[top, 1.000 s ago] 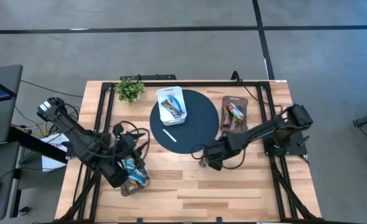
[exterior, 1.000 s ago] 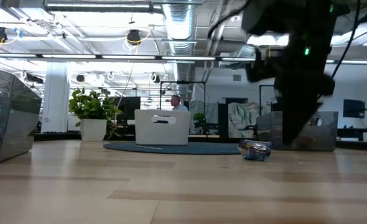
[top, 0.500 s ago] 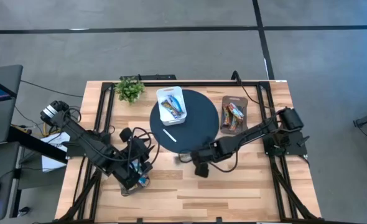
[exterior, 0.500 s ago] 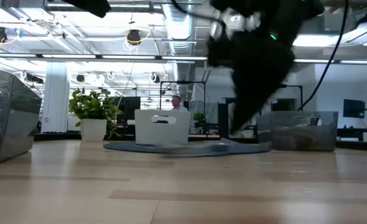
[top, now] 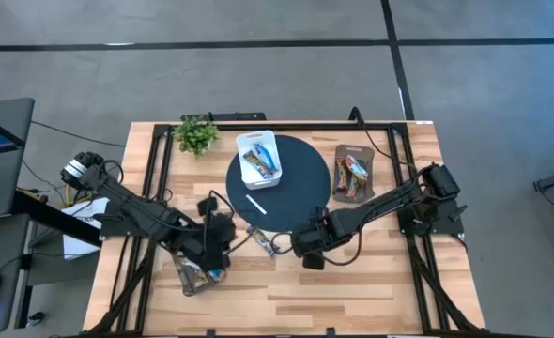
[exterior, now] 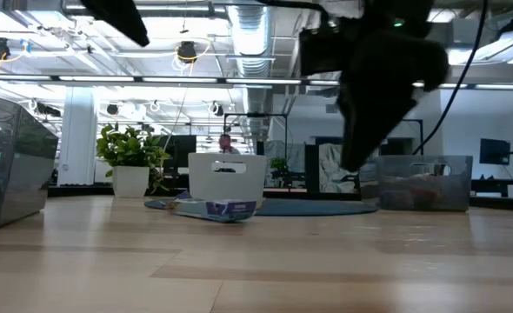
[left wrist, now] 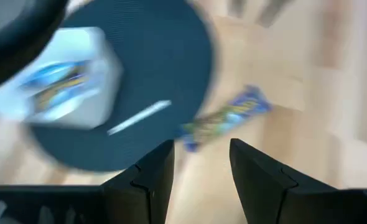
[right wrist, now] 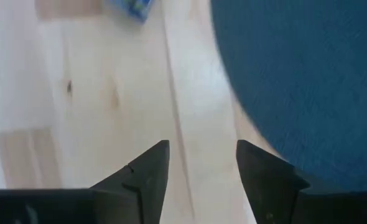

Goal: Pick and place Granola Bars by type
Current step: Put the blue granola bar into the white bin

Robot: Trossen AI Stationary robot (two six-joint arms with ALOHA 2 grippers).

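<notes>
A blue-and-yellow granola bar [top: 261,239] lies flat on the wood at the near edge of the dark round mat [top: 300,178]. The low view shows this bar [exterior: 215,209] in front of the white tray. My left gripper [top: 230,233] hovers open just left of the bar, and the bar [left wrist: 227,117] lies ahead of its fingers. My right gripper [top: 296,242] is open just right of the bar, whose end [right wrist: 132,7] shows ahead of it. More bars sit in the white tray [top: 258,160] and the grey tray [top: 352,174]. A heap of bars [top: 199,275] lies near the left arm.
A thin white stick [top: 255,204] lies on the mat near the loose bar. A small potted plant [top: 196,134] stands at the far left corner. A shiny meshed container [exterior: 9,165] stands close at the low view's left. Bare wood stretches along the near edge.
The loose bar slid along the table toward the left, from beside my right gripper to the mat's near edge. My right gripper swept left after it, and is still moving. My left gripper left the heap of bars and moved right and down, closer to the loose bar.
</notes>
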